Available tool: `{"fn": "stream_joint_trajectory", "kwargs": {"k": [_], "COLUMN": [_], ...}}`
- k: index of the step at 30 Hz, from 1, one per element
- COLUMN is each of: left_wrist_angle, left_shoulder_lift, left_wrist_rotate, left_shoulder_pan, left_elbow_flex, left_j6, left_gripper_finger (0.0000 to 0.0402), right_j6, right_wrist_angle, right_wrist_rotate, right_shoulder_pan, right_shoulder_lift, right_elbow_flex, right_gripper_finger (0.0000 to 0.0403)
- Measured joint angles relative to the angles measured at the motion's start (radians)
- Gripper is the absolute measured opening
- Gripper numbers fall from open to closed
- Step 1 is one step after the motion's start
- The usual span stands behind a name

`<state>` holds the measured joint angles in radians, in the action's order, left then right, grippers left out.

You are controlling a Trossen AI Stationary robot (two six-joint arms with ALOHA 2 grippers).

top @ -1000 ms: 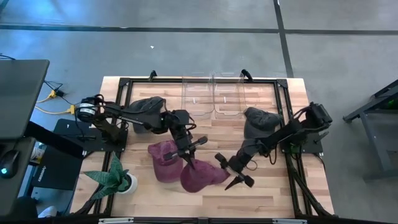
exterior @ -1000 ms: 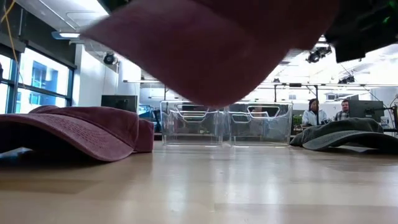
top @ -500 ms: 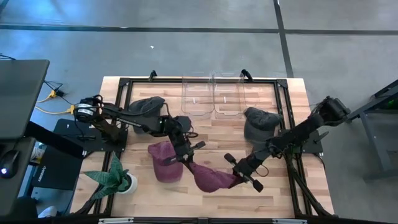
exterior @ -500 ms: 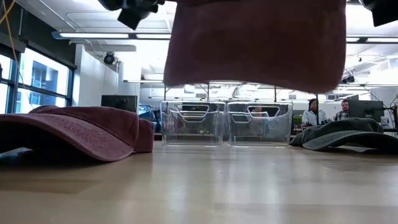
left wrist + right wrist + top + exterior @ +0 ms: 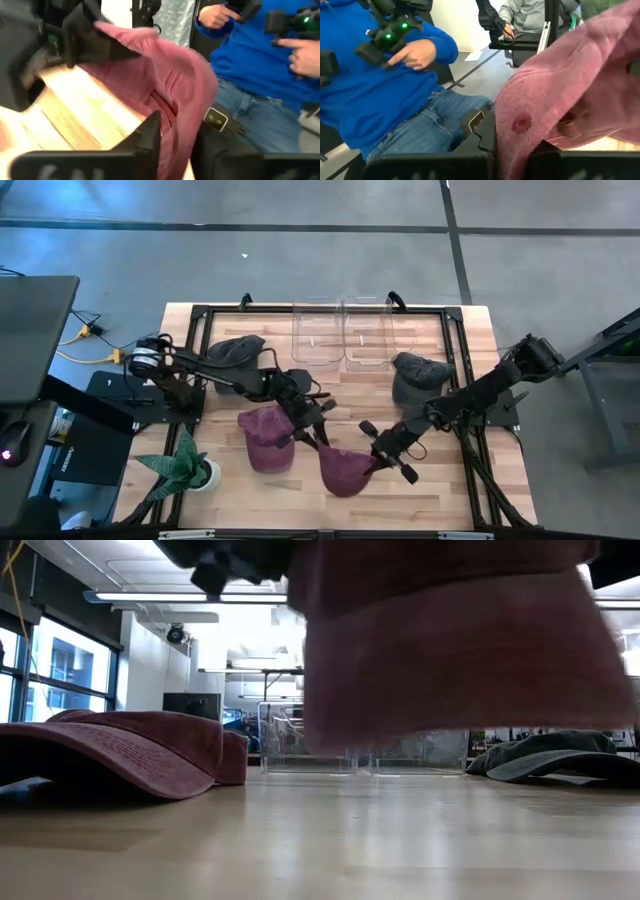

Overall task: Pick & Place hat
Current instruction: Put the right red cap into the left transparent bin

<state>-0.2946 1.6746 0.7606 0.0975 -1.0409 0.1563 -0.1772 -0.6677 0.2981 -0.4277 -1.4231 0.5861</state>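
You've got the soft maroon cloth cap lifted off the bench, right gripper jaws gripping it, left gripper letting go, placing still ahead.

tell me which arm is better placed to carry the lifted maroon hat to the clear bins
Probably right. The right gripper holds the lifted maroon hat above the table; the left is letting go of it. The clear bins stand at the far edge, about midway between the two arms' bases; the right arm is already stretched out.
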Motion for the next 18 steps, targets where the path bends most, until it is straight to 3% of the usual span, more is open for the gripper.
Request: {"fn": "stream_joint_trajectory", "kwargs": {"k": [9, 18], "left_wrist_angle": [-0.093, -0.098], "left_shoulder_lift": [0.065, 0.047], "left_wrist_rotate": [0.118, 0.110], "left_shoulder_pan": [0.000, -0.034], "left_elbow_flex": [-0.001, -0.015], "left_j6": [-0.071, -0.028], "left_gripper_finger": [0.0203, 0.0227], "right_j6": [-0.009, -0.030], "right_wrist_angle": [0.033, 0.066], "right_wrist_rotate": [-0.005, -0.034], "right_shoulder_pan": [0.009, 0.009], "right_shoulder_lift": [0.000, 0.000], "right_elbow_flex": [0.000, 0.000], "right_gripper_finger": [0.0003, 0.0004]}}
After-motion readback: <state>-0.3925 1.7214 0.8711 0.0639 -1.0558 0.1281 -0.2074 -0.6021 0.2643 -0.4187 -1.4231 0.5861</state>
